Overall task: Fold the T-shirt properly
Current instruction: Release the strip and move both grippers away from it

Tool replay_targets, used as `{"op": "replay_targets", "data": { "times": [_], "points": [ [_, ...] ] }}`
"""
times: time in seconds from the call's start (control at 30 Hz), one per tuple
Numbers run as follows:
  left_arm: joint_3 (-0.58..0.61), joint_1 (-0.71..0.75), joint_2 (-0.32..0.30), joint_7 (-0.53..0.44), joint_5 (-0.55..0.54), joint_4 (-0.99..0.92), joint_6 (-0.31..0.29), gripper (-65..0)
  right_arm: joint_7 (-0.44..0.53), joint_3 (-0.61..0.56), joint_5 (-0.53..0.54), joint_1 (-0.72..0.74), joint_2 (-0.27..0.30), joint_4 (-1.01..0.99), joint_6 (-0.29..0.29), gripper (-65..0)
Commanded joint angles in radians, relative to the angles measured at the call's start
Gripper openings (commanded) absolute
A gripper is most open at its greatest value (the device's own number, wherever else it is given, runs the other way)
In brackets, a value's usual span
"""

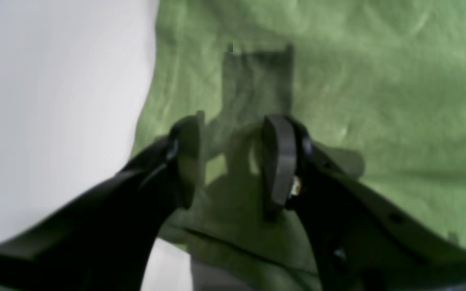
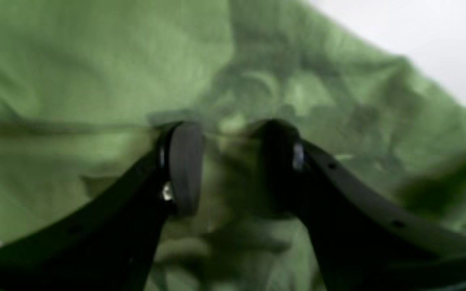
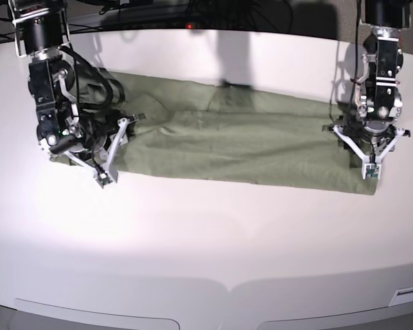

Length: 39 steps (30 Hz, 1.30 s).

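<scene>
Right gripper (image 3: pixel 109 152), near the table's (image 3: pixel 206 227) left edge, stands spread over the T-shirt (image 3: pixel 241 148), nothing pinched. The shirt lies as a long band toward the back edge, long axis left to right. Left gripper (image 3: pixel 369 152), also spread, sits over its right end. Best to pinch both ends evenly, then lift together.

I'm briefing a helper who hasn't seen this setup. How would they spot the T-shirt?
Look at the white table. Across its far half lies the T-shirt, a long, wrinkled olive-green band stretching between the two robot arms. It is the only cloth there.
</scene>
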Motion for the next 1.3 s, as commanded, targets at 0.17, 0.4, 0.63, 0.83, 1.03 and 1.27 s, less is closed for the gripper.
{"op": "replay_targets", "data": {
  "times": [0.17, 0.4, 0.63, 0.83, 1.03, 1.27],
  "points": [
    [-0.005, -0.016, -0.011, 0.059, 0.028, -0.034, 0.006, -39.4, 0.044, 0.007, -0.021, 0.104, 0.004, -0.188, -0.005, -37.1],
    [-0.005, -0.016, -0.012, 0.018, 0.028, -0.034, 0.006, -39.4, 0.043, 0.007, -0.019, 0.208, 0.004, -0.259, -0.005, -37.1],
    [-0.005, -0.016, -0.012, 0.005, 0.164, -0.023, 0.007, -39.4, 0.03, 0.008, -0.015, 0.29, 0.005, -0.246, -0.005, -37.1],
    [-0.005, -0.02, -0.015, 0.043, 0.181, 0.071, 0.007, -37.9, 0.031, 0.008, -0.011, 0.343, 0.004, -0.233, -0.005, -37.2],
    [-0.005, -0.044, -0.015, 0.044, 0.181, 0.208, 0.005, -19.5, 0.031, 0.008, -0.011, 0.35, 0.004, -0.175, -0.005, -37.2],
    [-0.005, -0.049, -0.02, 0.079, 0.185, 0.336, -0.046, -19.5, 0.01, 0.008, 0.029, 0.349, 0.005, -0.031, -0.004, -37.2]
  ]
}}
